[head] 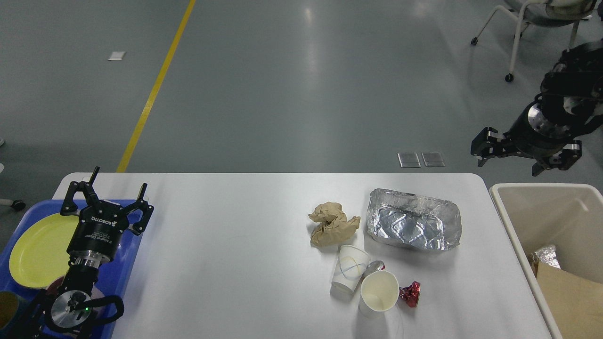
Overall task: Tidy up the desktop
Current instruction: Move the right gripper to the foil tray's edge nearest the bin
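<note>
White table (226, 263) filling the lower middle of the head view, rounded far corners visible, grey floor beyond. On its right half, a loose cluster of litter: crumpled brown paper (332, 223) just beside a dented foil tray (413, 225); nearer the front edge, a paper cup with a blue swirl (349, 269) upside down, touching a second white paper cup (379, 292) standing upright with its mouth facing up. Silver spoon bowl (375, 267) peeking out between the two cups. Red foil wrapper (410, 294) against the upright cup's right side.

At the left edge, a blue tray (132, 254) holding a yellow plate (40, 252). Left end effector (109, 194) above the tray's far part, fingers spread wide, gripping nothing.

Off the right edge, a beige bin (513, 221) with cardboard (572, 301) and a scrap of foil (545, 256) inside. Right end effector (484, 149) up in the air beyond the bin's far left corner, clear of the table, nothing visible in it; fingers open.

Farther back, a yellow floor line (155, 89) and a wheeled chair (532, 23) at top right.
</note>
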`<state>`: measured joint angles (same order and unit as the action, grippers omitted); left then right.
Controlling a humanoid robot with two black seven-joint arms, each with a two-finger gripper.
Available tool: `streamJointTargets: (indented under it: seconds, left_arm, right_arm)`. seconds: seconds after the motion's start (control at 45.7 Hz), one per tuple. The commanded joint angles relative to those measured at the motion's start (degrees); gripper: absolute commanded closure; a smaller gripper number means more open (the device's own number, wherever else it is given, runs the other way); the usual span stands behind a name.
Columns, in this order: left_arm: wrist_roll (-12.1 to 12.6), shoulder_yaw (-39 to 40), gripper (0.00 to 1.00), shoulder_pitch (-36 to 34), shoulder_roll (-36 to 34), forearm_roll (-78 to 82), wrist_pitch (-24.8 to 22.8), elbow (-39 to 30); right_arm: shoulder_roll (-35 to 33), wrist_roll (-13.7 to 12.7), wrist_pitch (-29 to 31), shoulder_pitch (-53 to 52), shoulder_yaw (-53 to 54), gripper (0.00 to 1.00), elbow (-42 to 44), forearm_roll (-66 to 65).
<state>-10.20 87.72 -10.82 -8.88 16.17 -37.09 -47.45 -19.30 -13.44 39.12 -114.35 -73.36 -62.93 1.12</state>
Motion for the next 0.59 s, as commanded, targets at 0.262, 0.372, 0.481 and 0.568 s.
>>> streamJointTargets:
  seconds: [0.262, 0.372, 0.481, 0.568]
  left_arm:
    - [-0.1, 0.0, 0.04, 0.1, 0.0, 0.0, 0.0, 0.0]
    - [-0.1, 0.0, 0.04, 0.0, 0.0, 0.0, 0.0, 0.0]
    - [0.0, 0.0, 0.04, 0.0, 0.0, 0.0, 0.0, 0.0]
    - [0.0, 0.0, 0.04, 0.0, 0.0, 0.0, 0.0, 0.0]
  right_arm:
    - [5.9, 0.0, 3.1, -28.9, 2.7, 0.00, -33.3, 0.3]
    - [5.9, 0.0, 2.0, -29.3, 4.2, 0.00, -34.5, 0.3]
    - [5.8, 0.0, 1.2, -29.0, 4.1, 0.00, -34.4, 0.3]
    - [5.5, 0.0, 0.8, -28.9, 3.8, 0.00, -34.4, 0.3]
